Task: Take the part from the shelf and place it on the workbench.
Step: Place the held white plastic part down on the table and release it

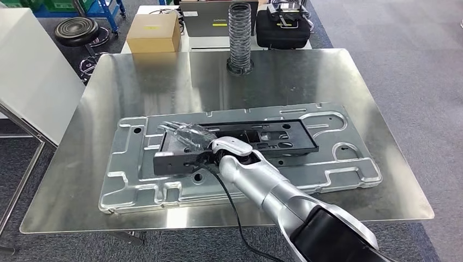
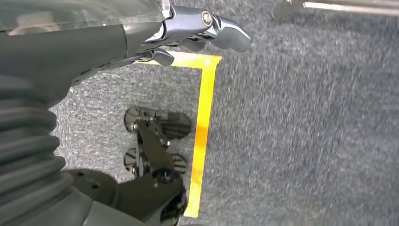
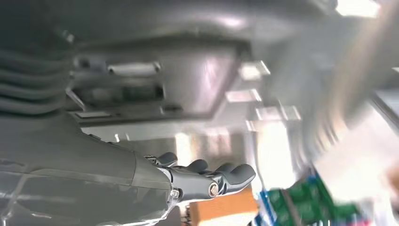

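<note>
Part: a black flat frame (image 1: pixel 256 139) is lying on a stamped silver plate (image 1: pixel 131 185), running lengthwise across it, one end toward the robot's left and the other toward its right.
Plate: it is resting flat on the workbench (image 1: pixel 338 71), a shiny metal sheet, and is taking up most of the near half.
Right hand: the right hand (image 1: pixel 185 136) is reaching in from the lower right on a silver arm and is sitting over the left end of the part. In the head view it is open and is not gripping the frame. In the right wrist view the fingers (image 3: pixel 226 175) are lying side by side, slightly curled, with nothing seen between them; the rest of that picture is smeared.
Left hand: the left hand (image 2: pixel 197 28) is hanging over grey carpet (image 2: pixel 306 132), fingers open, nearly straight and holding nothing. A yellow tape line (image 2: pixel 202 132) is crossing the floor under it.
Bench, far edge: a coiled grey hose (image 1: pixel 240 35) is standing upright near the back rim.
Behind the bench: a cardboard box (image 1: pixel 154 33), a laptop (image 1: pixel 213 19) and a black case (image 1: pixel 283 27) are sitting on another table; a black stool (image 1: pixel 76 30) is standing to the left.
</note>
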Controlling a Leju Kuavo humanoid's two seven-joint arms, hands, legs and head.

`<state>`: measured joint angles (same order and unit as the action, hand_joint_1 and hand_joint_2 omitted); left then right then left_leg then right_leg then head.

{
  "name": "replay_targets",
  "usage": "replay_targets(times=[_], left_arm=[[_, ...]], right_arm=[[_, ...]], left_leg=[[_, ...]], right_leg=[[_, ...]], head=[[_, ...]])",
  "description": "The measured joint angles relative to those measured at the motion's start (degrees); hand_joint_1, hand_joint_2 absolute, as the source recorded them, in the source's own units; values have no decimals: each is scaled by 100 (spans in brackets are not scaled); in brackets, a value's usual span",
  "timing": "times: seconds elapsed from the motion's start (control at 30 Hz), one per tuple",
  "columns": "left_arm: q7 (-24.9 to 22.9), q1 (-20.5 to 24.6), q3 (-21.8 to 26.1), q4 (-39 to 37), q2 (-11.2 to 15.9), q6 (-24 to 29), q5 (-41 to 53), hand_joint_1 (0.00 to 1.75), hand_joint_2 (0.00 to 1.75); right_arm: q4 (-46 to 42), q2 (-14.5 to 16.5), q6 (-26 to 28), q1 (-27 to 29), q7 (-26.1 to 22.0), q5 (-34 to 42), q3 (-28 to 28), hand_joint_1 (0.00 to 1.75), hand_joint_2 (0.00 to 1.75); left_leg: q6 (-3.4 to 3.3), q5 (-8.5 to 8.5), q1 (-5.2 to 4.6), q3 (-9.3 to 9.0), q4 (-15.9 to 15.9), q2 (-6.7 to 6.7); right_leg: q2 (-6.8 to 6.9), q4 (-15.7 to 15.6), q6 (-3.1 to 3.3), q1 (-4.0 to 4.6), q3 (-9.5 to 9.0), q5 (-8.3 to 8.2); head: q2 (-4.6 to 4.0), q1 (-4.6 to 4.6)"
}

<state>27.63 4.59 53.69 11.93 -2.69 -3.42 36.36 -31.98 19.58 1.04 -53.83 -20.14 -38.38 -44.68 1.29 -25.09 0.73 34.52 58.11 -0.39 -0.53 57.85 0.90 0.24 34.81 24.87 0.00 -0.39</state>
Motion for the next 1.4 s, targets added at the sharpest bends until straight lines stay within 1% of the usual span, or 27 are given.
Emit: replay_targets(times=[0.07, 0.13, 0.17, 0.2, 0.23, 0.27, 0.3, 0.37, 0.4, 0.5, 0.57, 0.67, 0.7, 0.73, 0.77, 0.83, 0.9, 0.97, 1.03, 1.07, 1.1, 1.17, 1.2, 1.23, 1.27, 1.37, 1.4], left_arm=[[57, -6, 4, 0, -7, -38, -42, 0, 0], [142, -26, 36, 0, -13, -71, -126, 0, 0], [187, -45, 62, 0, -13, -79, -172, 0, 0], [232, -70, 91, 0, -13, -81, -214, 0, 0], [263, -97, 124, 0, -13, -74, -246, 0, 0], [282, -121, 160, 0, -13, -54, -268, 0, 0], [292, -138, 197, 0, -13, -26, -286, 0, 0], [296, -153, 278, 0, -14, 36, -308, 0, 0], [297, -160, 314, 0, -15, 62, -312, 0, 0], [299, -206, 418, 0, -15, 114, -333, 0, 0], [297, -219, 490, 1, -9, 123, -347, 0, 0], [289, -224, 582, 2, 11, 123, -348, 0, 0], [286, -228, 610, 2, 17, 122, -341, 0, 0], [285, -229, 636, 2, 23, 121, -327, 0, 0], [290, -226, 656, 2, 28, 118, -312, 0, 0], [322, -221, 676, 10, 33, 103, -290, 0, 0], [371, -219, 684, 32, 36, 89, -291, 0, 0], [404, -213, 686, 49, 45, 87, -292, 0, 0], [417, -216, 701, 50, 63, 97, -282, 0, 0], [422, -222, 710, 50, 69, 102, -273, 0, 0], [426, -225, 719, 50, 76, 107, -261, 0, 0], [436, -221, 734, 50, 85, 107, -236, 0, 0], [440, -219, 743, 50, 89, 107, -223, 0, 0], [443, -220, 750, 50, 91, 106, -213, 0, 0], [444, -221, 755, 50, 92, 105, -202, 0, 0], [445, -197, 761, 52, 101, 103, -174, 0, 0], [448, -188, 762, 54, 104, 101, -169, 0, 0]], right_arm=[[-215, -49, 276, -3, -10, 591, 303, 0, 0], [-522, -177, 879, 57, -126, 1138, 670, 0, 0], [-732, -277, 1257, 131, -230, 1411, 881, 0, 0], [-994, -400, 1675, 230, -361, 1674, 1115, 0, 0], [-1290, -530, 2066, 342, -496, 1874, 1350, 0, 0], [-1628, -672, 2415, 465, -626, 1996, 1576, 0, 0], [-2014, -821, 2756, 609, -754, 2045, 1790, 0, 0], [-2920, -1138, 3331, 997, -953, 1997, 2204, 0, 0], [-3395, -1292, 3536, 1227, -1028, 1930, 2408, 0, 0], [-4817, -1661, 3839, 2068, -1394, 1741, 3103, 0, 0], [-5754, -1812, 3898, 2767, -1738, 1755, 3659, 0, 0], [-6878, -1951, 3914, 3779, -1947, 1855, 4413, 0, 0], [-7149, -1971, 3914, 4067, -1957, 1859, 4601, 0, 0], [-7383, -1979, 3912, 4336, -1963, 1858, 4755, 0, 0], [-7598, -1976, 3909, 4591, -1971, 1847, 4869, 0, 0], [-7930, -1962, 3904, 5013, -1936, 1757, 4991, 0, 0], [-8173, -1920, 3902, 5298, -1910, 1649, 5050, 0, 0], [-8282, -1865, 3901, 5497, -1941, 1625, 5100, 0, 0], [-8301, -1812, 3900, 5690, -1963, 1637, 5151, 0, 0], [-8301, -1782, 3900, 5769, -1968, 1644, 5174, 0, 0], [-8301, -1753, 3898, 5839, -1972, 1657, 5192, 0, 0], [-8293, -1707, 3898, 5984, -1978, 1711, 5226, 0, 0], [-8281, -1690, 3898, 6061, -1979, 1746, 5243, 0, 0], [-8264, -1674, 3898, 6130, -1980, 1777, 5264, 0, 0], [-8244, -1655, 3898, 6194, -1980, 1798, 5290, 0, 0], [-8191, -1594, 3897, 6365, -1980, 1838, 5373, 0, 0], [-8178, -1579, 3895, 6416, -1981, 1854, 5398, 0, 0]], left_leg=[[43, -198, 2, 120, 289, 3], [73, -565, 17, 432, 1002, 6], [88, -698, 23, 592, 1357, 7], [101, -738, 31, 687, 1560, 7], [110, -672, 40, 684, 1557, 8], [115, -498, 54, 557, 1305, 9], [119, -293, 72, 362, 906, 9], [96, -78, 72, 19, 249, -5], [65, -72, 66, -52, 111, -14], [-71, -84, 48, -76, 73, -19], [-157, -44, 58, -92, 31, -15], [-215, -16, 39, -59, 14, -25], [-221, -11, 26, -41, 19, -21], [-225, -5, 15, -23, 24, -13], [-227, 4, 6, -10, 27, -5], [-214, 28, -8, 4, 32, 6], [-173, 60, -27, 6, 34, 12], [-110, 107, -31, 2, 15, 17], [-43, 88, -30, 32, 35, 13], [-16, -42, -27, 85, 147, 10], [6, -265, -23, 173, 381, 10], [42, -818, -6, 378, 1107, 13], [56, -1003, -4, 425, 1417, 14], [63, -1083, -4, 378, 1548, 14], [63, -1058, -4, 210, 1443, 14], [10, -756, -17, -700, 209, 9], [-23, -699, -31, -875, -75, 5]], right_leg=[[12, -69, 45, -40, -33, -39], [35, -84, 64, -45, -45, -46], [46, -82, 65, -42, -48, -43], [55, -78, 61, -42, -51, -39], [61, -72, 51, -46, -55, -32], [60, -59, 32, -54, -62, -19], [58, -37, 4, -63, -71, 2], [56, 17, -69, -54, -64, 45], [58, 36, -101, -44, -56, 56], [61, 58, -186, -49, -59, 74], [56, 294, -247, -63, 10, 287], [51, 1322, -301, -78, 429, 880], [51, 1567, -304, -81, 524, 969], [51, 1618, -299, -83, 522, 959], [52, 1422, -283, -83, 389, 846], [52, 598, -230, -76, -109, 555], [47, 33, -180, -46, -434, 384], [43, -36, -136, -13, -452, 318], [59, -78, -72, -36, -408, 226], [68, -103, -34, -53, -363, 163], [77, -123, -4, -68, -301, 97], [85, -115, 26, -63, -156, -11], [89, -104, 24, -59, -82, -61], [92, -91, 20, -57, -9, -109], [93, -75, 11, -56, 63, -156], [89, -23, -47, -49, 220, -287], [90, -12, -80, -45, 244, -329]], head=[[0, -12], [0, -23], [-1, -23], [-1, -23], [-1, -22], [-1, -22], [-1, -22], [-1, -31], [0, -28], [-1, -8], [-1, 5], [-1, 28], [0, 32], [0, 33], [0, 34], [0, 38], [0, 37], [-1, 31], [-1, 34], [0, 23], [0, 10], [0, -18], [0, -18], [0, -19], [0, -20], [0, -17], [-1, -10]])
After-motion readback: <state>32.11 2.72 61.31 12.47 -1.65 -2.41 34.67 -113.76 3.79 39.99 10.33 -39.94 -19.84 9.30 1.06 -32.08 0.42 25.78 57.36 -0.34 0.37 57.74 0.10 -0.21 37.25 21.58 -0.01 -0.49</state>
